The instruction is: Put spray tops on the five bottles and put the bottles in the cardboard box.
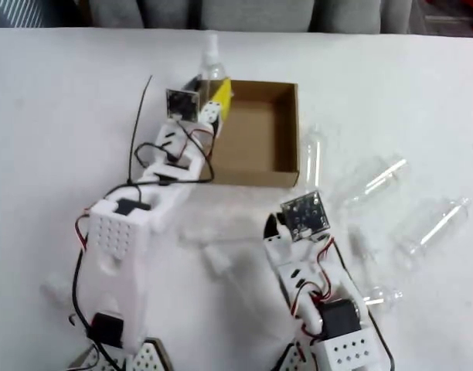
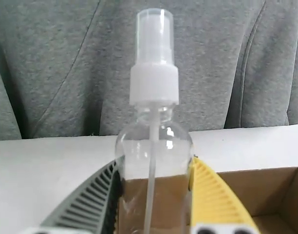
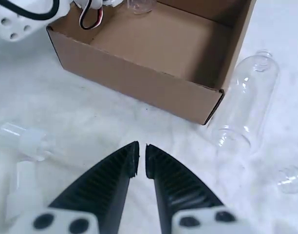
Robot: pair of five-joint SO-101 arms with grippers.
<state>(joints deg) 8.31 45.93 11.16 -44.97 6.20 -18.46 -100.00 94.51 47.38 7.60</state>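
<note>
The left claw (image 1: 208, 91) grips the capped bottle (image 1: 212, 60) upright at the upper-left corner of the cardboard box (image 1: 256, 176), whose open interior lies just rightward, while the right claw (image 3: 142, 158) sits closed and empty.

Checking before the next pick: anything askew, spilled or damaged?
Nothing stands out. The capped spray bottle sits upright in the left fingers at the cardboard box's far corner; uncapped bottles and a loose spray top lie on the table, none visibly broken.
</note>
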